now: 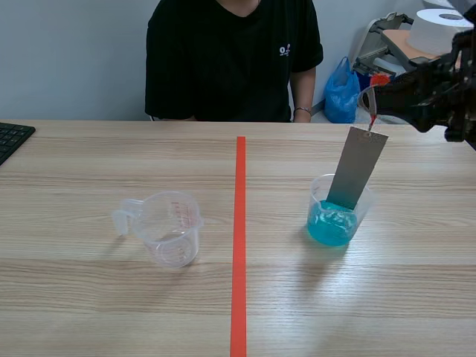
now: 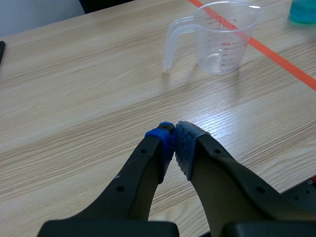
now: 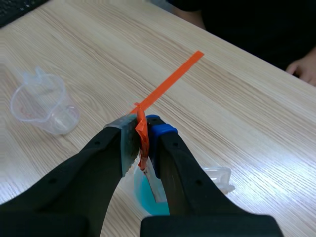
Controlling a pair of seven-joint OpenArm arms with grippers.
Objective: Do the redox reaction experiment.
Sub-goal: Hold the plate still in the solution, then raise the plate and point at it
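A flat grey metal strip [image 1: 358, 169] hangs tilted, its lower end dipped in the blue liquid [image 1: 331, 225] of a clear plastic cup [image 1: 320, 196]. That cup stands on the right half of the tabletop [image 1: 111, 297], midway between the near and far edges. The right hand [image 3: 143, 129] pinches the strip's red tab [image 1: 371, 119]. An empty, red-marked measuring cup [image 1: 169, 227] stands upright on the left half, handle toward the left edge.

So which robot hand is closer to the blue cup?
Right. The right gripper hangs above the blue cup, holding its metal strip; the left gripper is short of the empty cup.
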